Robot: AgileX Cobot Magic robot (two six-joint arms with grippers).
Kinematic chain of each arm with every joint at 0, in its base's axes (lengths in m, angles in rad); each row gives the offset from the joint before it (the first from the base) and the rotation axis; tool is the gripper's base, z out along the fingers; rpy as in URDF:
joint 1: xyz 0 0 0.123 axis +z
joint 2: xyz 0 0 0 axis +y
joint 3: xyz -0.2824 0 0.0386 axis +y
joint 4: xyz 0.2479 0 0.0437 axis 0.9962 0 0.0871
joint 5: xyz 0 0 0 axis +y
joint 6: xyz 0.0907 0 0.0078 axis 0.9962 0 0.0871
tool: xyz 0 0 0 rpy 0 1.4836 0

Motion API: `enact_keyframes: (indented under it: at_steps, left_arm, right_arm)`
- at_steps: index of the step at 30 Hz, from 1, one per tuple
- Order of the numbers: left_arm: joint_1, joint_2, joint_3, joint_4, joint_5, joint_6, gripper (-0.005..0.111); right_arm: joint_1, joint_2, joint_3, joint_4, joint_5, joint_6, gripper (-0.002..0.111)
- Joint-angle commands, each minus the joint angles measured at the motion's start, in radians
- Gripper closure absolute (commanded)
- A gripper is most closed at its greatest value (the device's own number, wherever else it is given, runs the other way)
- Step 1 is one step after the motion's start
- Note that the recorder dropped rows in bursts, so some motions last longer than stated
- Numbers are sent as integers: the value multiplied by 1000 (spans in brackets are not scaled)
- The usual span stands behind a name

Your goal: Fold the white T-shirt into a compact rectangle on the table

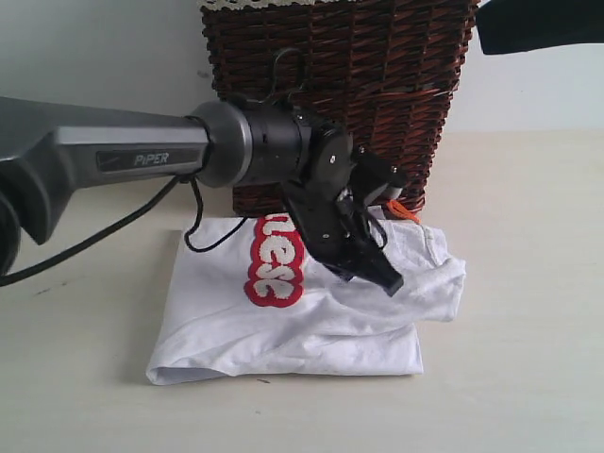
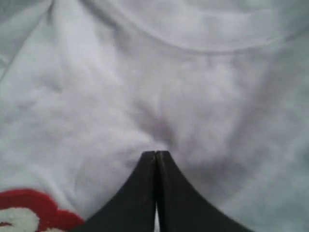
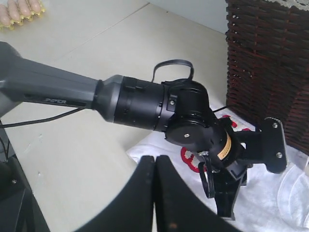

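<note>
The left arm (image 1: pixel 123 156) reaches in level from the left edge of the table (image 1: pixel 528 359). Its wrist is bent down, so the left gripper (image 2: pixel 155 154) slants onto the white T-shirt (image 1: pixel 311 330). Its claw is pressed together, tips at a small pucker in the cloth; whether any fabric is pinched cannot be told. The right gripper (image 3: pixel 154 162), claw also together, hangs high up, well to the right of the left wrist, clear of the cloth. The shirt lies folded, red lettering (image 1: pixel 274 269) up, just in front of the dark wicker basket (image 1: pixel 377 85) near the table's far edge. An orange tag (image 1: pixel 404 209) shows at the basket's foot.
</note>
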Motion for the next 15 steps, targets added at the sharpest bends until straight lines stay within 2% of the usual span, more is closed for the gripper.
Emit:
enact_keyframes:
  at_steps: [1,7,15]
  left_arm:
    - [-43,-141,-2,1,5,13,107]
    - [-52,-361,70,6,12,13,107]
    - [-52,-736,326,6,-105,-25,107]
  right_arm:
    - [-3,-2,5,-8,-27,-18,108]
    - [-3,-98,21,-49,-99,-25,108]
    - [-3,-345,174,-61,-319,-33,108]
